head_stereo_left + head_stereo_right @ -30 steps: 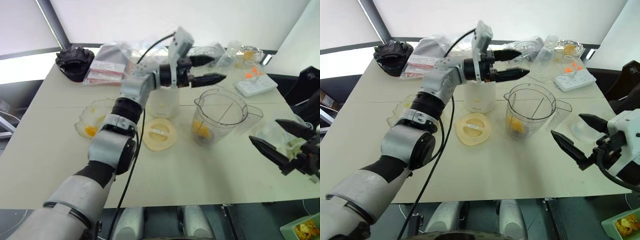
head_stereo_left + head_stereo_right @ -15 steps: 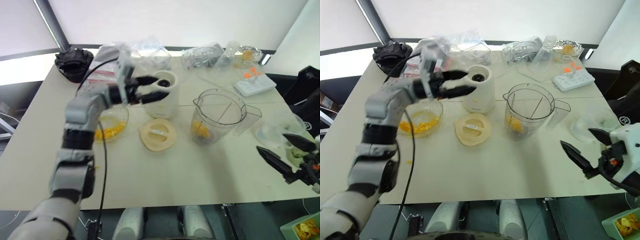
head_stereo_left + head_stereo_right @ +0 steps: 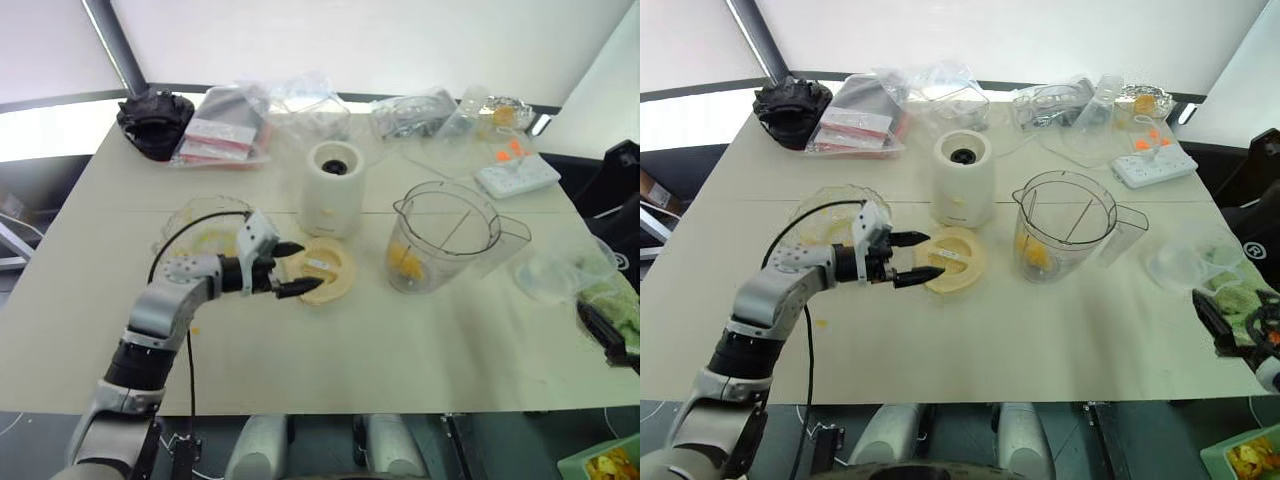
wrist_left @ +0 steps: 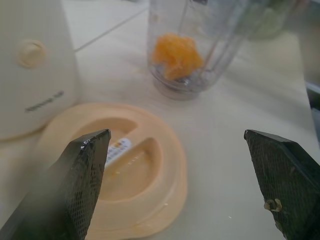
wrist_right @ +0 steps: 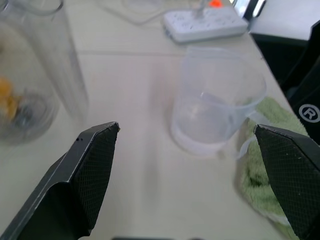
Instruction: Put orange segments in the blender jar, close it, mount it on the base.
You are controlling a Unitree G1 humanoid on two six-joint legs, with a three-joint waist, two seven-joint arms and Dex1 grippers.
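Clear plastic blender jar (image 3: pixel 1064 225) is sitting upright on the cream bench (image 3: pixel 1040 330), right of centre, rim uncovered, handle sticking out to the robot's right. A clump of orange segments (image 3: pixel 1033 253) is lying at its bottom around the dark blade hub; they're showing nice and bright in the left wrist view too (image 4: pixel 176 56). The base (image 3: pixel 963 178) is standing just left of the jar and a bit further back, black socket facing up, nothing mounted on it.

The flat cream lid (image 3: pixel 949 260) is lying on the bench in front of the base, so the jar isn't closed. The left end effector (image 3: pixel 908 256) is hovering right at the lid's left edge, fingers spread wide and gripping nothing, pointing across toward the jar. No fingertip is actually touching the lid. Just behind that arm a shallow glass bowl (image 3: pixel 826 215) is sitting with some orange bits in it.

The right end effector (image 5: pixel 190 175) is hanging off near the bench's right edge, also spread wide and empty. It's facing a small cloudy plastic tub (image 5: pixel 216 102) that's sitting beside a green cloth (image 5: pixel 260 145). A white power strip (image 3: pixel 1154 163) is lying further back on the right, and plastic bags (image 3: pixel 910 100) are piling up along the far side.
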